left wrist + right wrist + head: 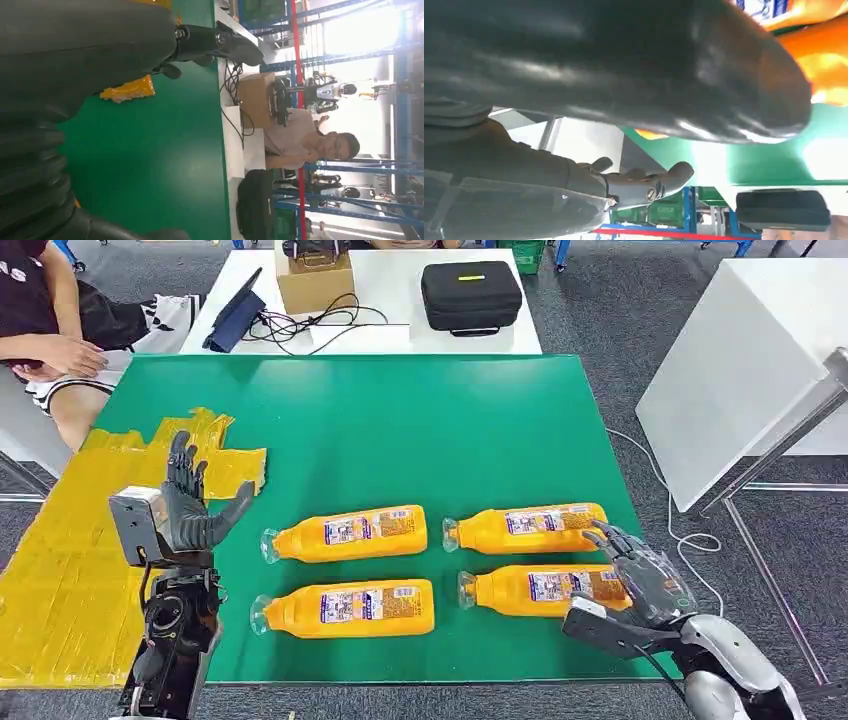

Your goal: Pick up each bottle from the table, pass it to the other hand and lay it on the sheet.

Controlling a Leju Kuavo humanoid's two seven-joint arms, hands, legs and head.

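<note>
Several orange bottles lie on their sides on the green table [400, 420]: back left [345, 533], front left [345, 608], back right [525, 527], front right [535, 589]. My right hand [640, 575] hovers over the base end of the front right bottle with fingers spread, holding nothing; the right wrist view shows its thumb [624, 65] close over an orange bottle [824, 65]. My left hand [190, 505] is raised upright at the table's left edge, fingers apart and empty. The crumpled yellow sheet [70, 560] lies left of it.
A white table behind carries a black case [470, 295], a cardboard box [315, 282], a dark tablet [235, 315] and cables. A person [50, 330] sits at the far left. A white panel [740, 360] on a metal stand is at the right.
</note>
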